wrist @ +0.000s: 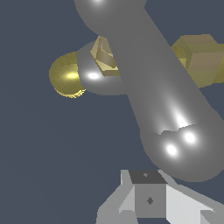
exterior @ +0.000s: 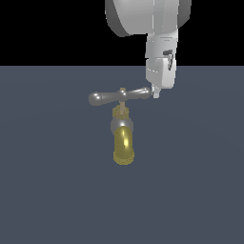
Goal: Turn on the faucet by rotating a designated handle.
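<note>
The faucet (exterior: 123, 138) stands mid-scene in the exterior view, its yellow-brass spout (exterior: 124, 147) pointing toward the camera below a grey body. On top lies the handle (exterior: 119, 96), a silver crossbar running across the view. My gripper (exterior: 156, 93) hangs from above at the bar's end on the exterior view's right, its tip touching or almost touching that bulb. In the wrist view the handle (wrist: 153, 83) fills the picture, its rounded end just before the gripper (wrist: 148, 186), whose fingers look pressed together with nothing between them. The spout (wrist: 68, 78) shows beyond the bar.
A flat dark blue-grey floor (exterior: 47, 190) spreads all around the faucet. The arm's white wrist (exterior: 159, 52) rises above the handle's end on the exterior view's right.
</note>
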{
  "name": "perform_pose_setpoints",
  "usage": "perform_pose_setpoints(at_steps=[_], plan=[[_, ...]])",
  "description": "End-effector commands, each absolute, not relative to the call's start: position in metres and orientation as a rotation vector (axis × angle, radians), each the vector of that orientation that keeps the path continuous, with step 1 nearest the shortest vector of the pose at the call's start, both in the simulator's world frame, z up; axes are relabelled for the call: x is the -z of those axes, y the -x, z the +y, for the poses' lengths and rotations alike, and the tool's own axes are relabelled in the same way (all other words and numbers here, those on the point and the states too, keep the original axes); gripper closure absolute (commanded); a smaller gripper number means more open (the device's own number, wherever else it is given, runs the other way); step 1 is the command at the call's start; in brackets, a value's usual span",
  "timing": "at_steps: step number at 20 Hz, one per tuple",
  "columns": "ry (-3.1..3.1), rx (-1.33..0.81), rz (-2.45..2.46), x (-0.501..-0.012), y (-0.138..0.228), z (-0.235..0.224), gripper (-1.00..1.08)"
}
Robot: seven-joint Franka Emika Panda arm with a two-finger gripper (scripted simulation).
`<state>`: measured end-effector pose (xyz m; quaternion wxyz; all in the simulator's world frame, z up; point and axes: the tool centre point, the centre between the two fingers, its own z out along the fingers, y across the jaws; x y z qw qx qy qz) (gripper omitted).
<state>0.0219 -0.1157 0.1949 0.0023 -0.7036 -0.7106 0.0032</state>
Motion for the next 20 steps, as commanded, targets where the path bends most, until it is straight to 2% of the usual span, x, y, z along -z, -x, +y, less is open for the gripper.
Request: perform_pose_setpoints(at_steps=[1, 20], plan=[[2.205, -0.009, -2.231, -0.195, -0.025, -0.112, 1.08], [2.196, -0.001, -2.246, -0.196, -0.085, -0.063, 1.08]])
